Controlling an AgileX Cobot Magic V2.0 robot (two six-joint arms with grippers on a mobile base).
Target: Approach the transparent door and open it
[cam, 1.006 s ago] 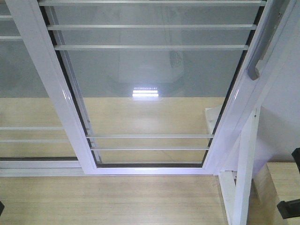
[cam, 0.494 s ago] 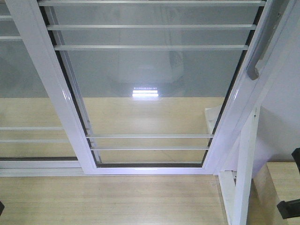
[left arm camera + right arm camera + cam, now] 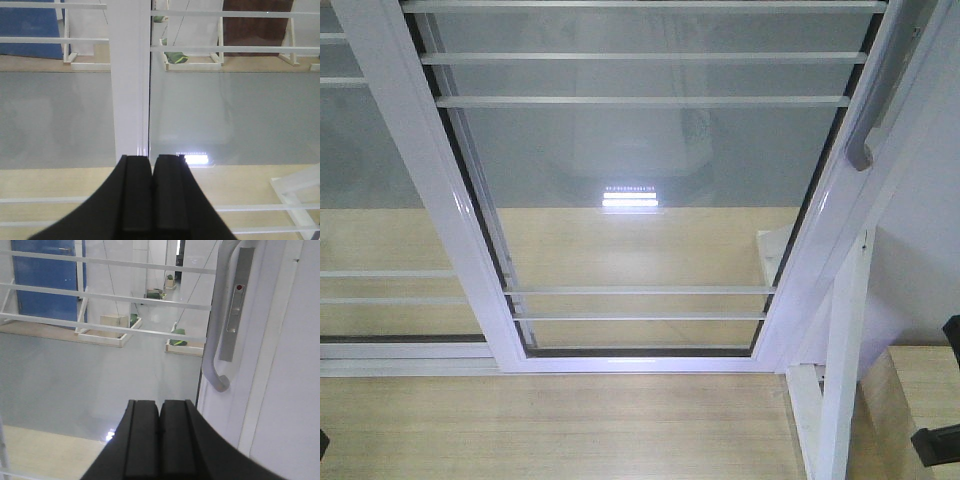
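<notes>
The transparent door (image 3: pixel 640 180) fills the front view, a clear glass panel in a white frame with thin horizontal white bars. Its curved silver-grey handle (image 3: pixel 875 100) runs down the right stile, and shows close in the right wrist view (image 3: pixel 220 325) beside a silver lock plate (image 3: pixel 235 305). My right gripper (image 3: pixel 160 405) is shut and empty, just below and left of the handle's lower end, apart from it. My left gripper (image 3: pixel 151 159) is shut and empty, facing the white left stile (image 3: pixel 130 80).
A second white-framed glass panel (image 3: pixel 380 230) without a handle overlaps at the left. A white post (image 3: pixel 845 370) and a wooden surface (image 3: pixel 920 390) stand at the lower right. Light wood floor (image 3: pixel 550 420) lies before the door. Black arm parts (image 3: pixel 938 442) show at the right edge.
</notes>
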